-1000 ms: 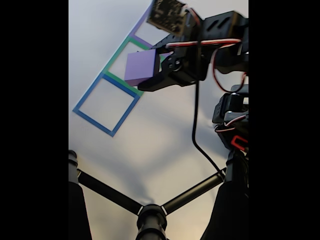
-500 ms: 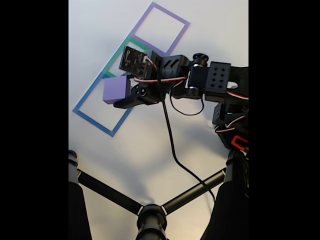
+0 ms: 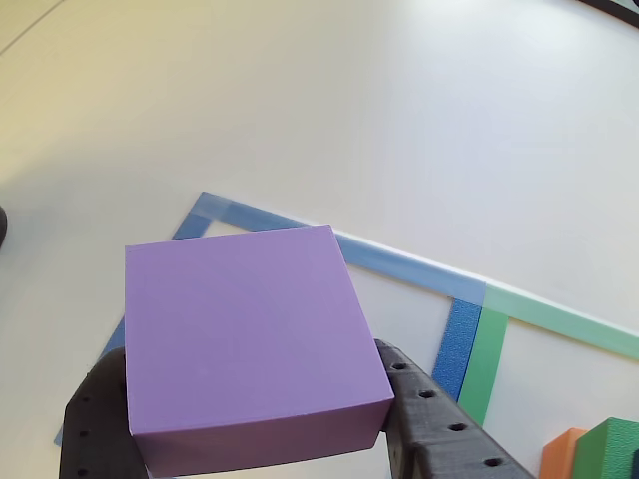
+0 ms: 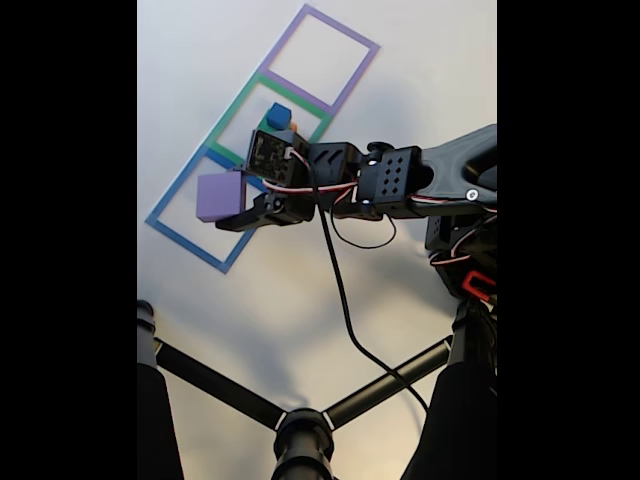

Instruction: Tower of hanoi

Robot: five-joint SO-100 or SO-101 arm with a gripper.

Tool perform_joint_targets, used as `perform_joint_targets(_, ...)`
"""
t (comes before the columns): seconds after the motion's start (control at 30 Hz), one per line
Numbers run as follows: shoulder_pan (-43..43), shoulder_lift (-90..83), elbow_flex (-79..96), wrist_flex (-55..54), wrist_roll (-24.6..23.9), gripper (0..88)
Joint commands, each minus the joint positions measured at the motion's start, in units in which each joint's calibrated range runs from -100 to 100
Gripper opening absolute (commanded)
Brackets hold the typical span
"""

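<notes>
Blocks number three in the other view: one purple block (image 3: 245,344) clamped between the black fingers (image 3: 439,429) over the blue tape square (image 3: 399,261), plus an orange block (image 3: 565,454) and green block (image 3: 611,449) at the lower right corner.

Fixed view: the gripper (image 4: 225,205) holds that purple block above the blue square, lower and further left than a second ago; a blue cube (image 4: 278,115) sits in the green tape square (image 4: 232,112).

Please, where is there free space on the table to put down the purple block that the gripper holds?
The blue tape square is bare inside, under the purple block held by the gripper. The purple tape square is bare too. The green tape square is crowded: a blue cube sits there on other blocks.
</notes>
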Motion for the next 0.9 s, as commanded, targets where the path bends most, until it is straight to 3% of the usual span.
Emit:
perform_joint_targets(0.0, -1.2, 6.2, -4.8, -6.1, 0.2, 14.9)
perform_joint_targets(0.4, -2.9, 21.9, -11.1, -17.0, 0.2, 14.9)
perform_joint_targets(0.87, 0.1, 25.4, -10.2, -20.7, 0.2, 14.9)
